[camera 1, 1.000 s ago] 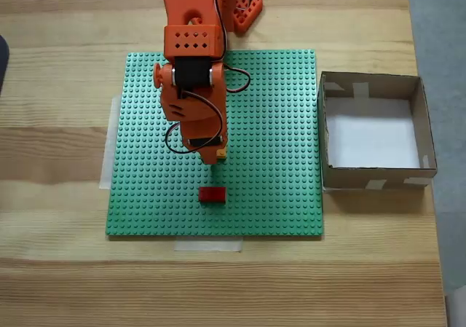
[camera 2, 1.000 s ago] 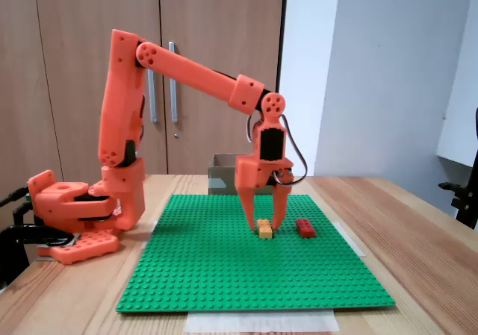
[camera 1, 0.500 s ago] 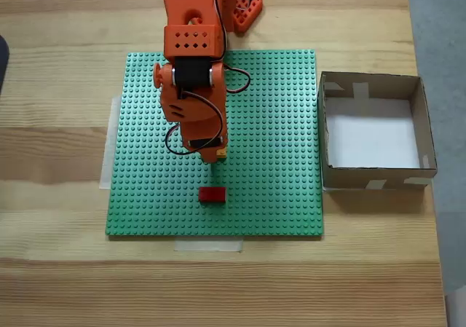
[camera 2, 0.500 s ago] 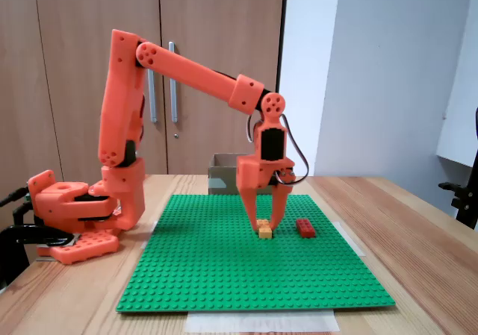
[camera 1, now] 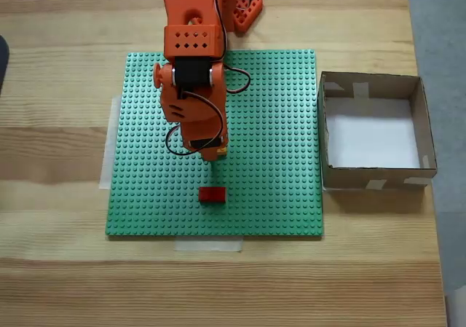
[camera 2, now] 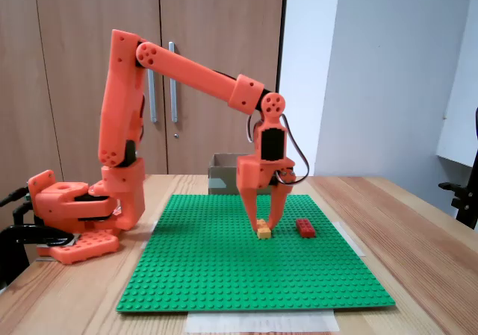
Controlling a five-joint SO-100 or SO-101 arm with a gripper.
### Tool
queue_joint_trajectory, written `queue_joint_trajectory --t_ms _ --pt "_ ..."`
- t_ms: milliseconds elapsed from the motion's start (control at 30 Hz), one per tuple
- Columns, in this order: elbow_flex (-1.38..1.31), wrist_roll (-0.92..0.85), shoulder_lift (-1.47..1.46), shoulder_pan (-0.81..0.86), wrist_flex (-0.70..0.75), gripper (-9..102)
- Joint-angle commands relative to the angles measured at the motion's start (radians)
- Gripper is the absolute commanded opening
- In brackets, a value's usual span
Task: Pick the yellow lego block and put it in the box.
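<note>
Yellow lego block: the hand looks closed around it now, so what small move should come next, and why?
Probably a short straight lift. In a fixed view the hand has its fingers pinched on the yellow lego block, which sits at the green baseplate. Raising it first should clear the studs and the red brick before swinging toward the box.
</note>
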Motion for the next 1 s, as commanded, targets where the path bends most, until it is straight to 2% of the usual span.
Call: queue_joint_trajectory --t_ms 0,967 --pt "-0.012 -0.002 0.006 0.002 -0.002 1" --pt "0.038 0.018 0.330 -0.075 0.133 -1"
